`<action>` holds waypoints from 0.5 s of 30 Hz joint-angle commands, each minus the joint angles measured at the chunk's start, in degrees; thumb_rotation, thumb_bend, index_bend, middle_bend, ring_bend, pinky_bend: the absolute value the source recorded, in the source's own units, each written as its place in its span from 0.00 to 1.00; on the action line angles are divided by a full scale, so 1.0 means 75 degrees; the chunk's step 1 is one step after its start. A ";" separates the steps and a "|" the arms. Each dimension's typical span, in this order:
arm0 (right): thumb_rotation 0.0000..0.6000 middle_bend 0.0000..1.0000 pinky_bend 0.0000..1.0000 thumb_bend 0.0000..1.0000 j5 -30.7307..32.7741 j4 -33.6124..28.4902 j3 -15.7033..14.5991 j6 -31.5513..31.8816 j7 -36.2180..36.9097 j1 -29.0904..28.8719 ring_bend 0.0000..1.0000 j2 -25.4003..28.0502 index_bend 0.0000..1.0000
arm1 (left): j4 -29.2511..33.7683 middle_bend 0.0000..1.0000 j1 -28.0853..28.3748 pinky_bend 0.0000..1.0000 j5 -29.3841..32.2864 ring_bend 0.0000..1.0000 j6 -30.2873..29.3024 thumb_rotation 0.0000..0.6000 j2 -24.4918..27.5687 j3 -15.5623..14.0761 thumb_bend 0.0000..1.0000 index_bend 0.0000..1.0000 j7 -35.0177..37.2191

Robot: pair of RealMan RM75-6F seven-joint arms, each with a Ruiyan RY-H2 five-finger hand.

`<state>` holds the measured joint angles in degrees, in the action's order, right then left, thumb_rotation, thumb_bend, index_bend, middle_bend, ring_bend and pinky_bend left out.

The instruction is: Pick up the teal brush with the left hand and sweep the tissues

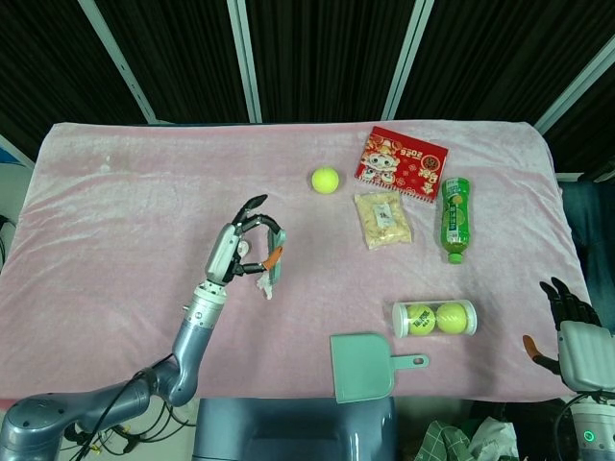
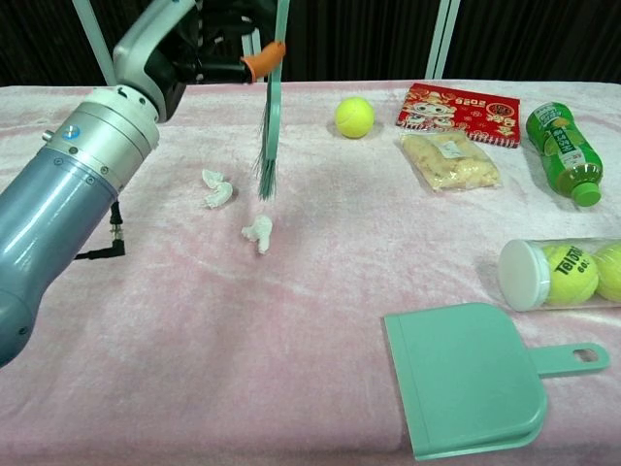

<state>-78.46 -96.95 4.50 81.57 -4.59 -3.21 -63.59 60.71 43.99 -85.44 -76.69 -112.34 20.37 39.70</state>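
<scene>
My left hand (image 1: 242,248) grips the teal brush (image 2: 273,126) by its handle, near the orange band. The hand (image 2: 199,44) is lifted high in the chest view. The brush hangs almost upright with its bristles (image 2: 266,181) pointing down, clear of the cloth. Two crumpled white tissues lie on the pink cloth under it: one (image 2: 215,187) left of the bristles, the other (image 2: 258,232) just below them. In the head view one tissue (image 1: 262,286) shows beneath the hand. My right hand (image 1: 575,331) is open at the table's lower right edge, holding nothing.
A teal dustpan (image 2: 468,377) lies front right. Beyond it are a clear tube of tennis balls (image 2: 563,272), a green bottle (image 2: 562,149), a snack bag (image 2: 449,159), a red packet (image 2: 458,108) and a loose tennis ball (image 2: 354,116).
</scene>
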 commanded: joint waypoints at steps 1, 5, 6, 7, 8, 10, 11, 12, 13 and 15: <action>1.00 0.06 0.18 0.23 0.0010 -0.0005 0.0000 -0.0003 0.0001 0.0002 0.15 0.0002 0.13 | -0.0269 0.55 0.0155 0.15 -0.0215 0.10 -0.0265 1.00 -0.0089 0.0160 0.38 0.55 0.0248; 1.00 0.06 0.18 0.23 0.0042 -0.0019 0.0008 -0.0011 -0.0003 0.0005 0.15 0.0005 0.13 | -0.0495 0.56 0.0235 0.15 -0.0289 0.10 -0.0124 1.00 0.0316 0.0123 0.38 0.55 0.0036; 1.00 0.06 0.18 0.23 0.0050 -0.0022 0.0008 -0.0012 -0.0013 0.0006 0.15 0.0005 0.13 | -0.0590 0.56 0.0273 0.15 -0.0295 0.10 0.0029 1.00 0.0470 0.0074 0.38 0.55 -0.0081; 1.00 0.06 0.18 0.23 0.0061 -0.0030 0.0009 -0.0015 -0.0023 0.0006 0.15 0.0005 0.13 | -0.0661 0.57 0.0299 0.15 -0.0308 0.10 0.0250 1.00 0.0656 -0.0027 0.38 0.56 -0.0158; 1.00 0.06 0.18 0.23 0.0070 -0.0035 0.0010 -0.0019 -0.0031 0.0006 0.15 0.0005 0.13 | -0.0703 0.57 0.0316 0.15 -0.0306 0.10 0.0451 1.00 0.0802 -0.0110 0.38 0.56 -0.0190; 1.00 0.06 0.18 0.23 0.0092 -0.0044 0.0012 -0.0028 -0.0057 0.0005 0.15 0.0004 0.13 | -0.0733 0.57 0.0345 0.15 -0.0263 0.10 0.0928 1.00 0.1137 -0.0287 0.38 0.55 -0.0196; 1.00 0.06 0.18 0.23 0.0101 -0.0048 0.0014 -0.0029 -0.0067 0.0005 0.15 0.0003 0.13 | -0.0733 0.57 0.0359 0.15 -0.0237 0.10 0.1155 1.00 0.1272 -0.0369 0.38 0.55 -0.0184; 1.00 0.06 0.18 0.23 0.0110 -0.0051 0.0016 -0.0030 -0.0076 0.0005 0.15 0.0002 0.13 | -0.0735 0.57 0.0379 0.15 -0.0192 0.10 0.1416 1.00 0.1415 -0.0442 0.38 0.55 -0.0148; 1.00 0.06 0.18 0.23 0.0118 -0.0056 0.0017 -0.0028 -0.0087 0.0007 0.15 0.0001 0.13 | -0.0745 0.57 0.0400 0.15 -0.0133 0.10 0.1687 1.00 0.1553 -0.0508 0.38 0.55 -0.0109; 1.00 0.06 0.18 0.23 0.0137 -0.0062 0.0019 -0.0024 -0.0112 0.0012 0.15 -0.0001 0.13 | -0.0747 0.57 0.0453 0.15 -0.0036 0.10 0.2151 1.00 0.1795 -0.0610 0.38 0.55 0.0000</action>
<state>-77.46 -97.40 4.63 81.38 -5.40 -3.13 -63.59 55.49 46.69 -86.75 -65.17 -102.00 17.59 39.05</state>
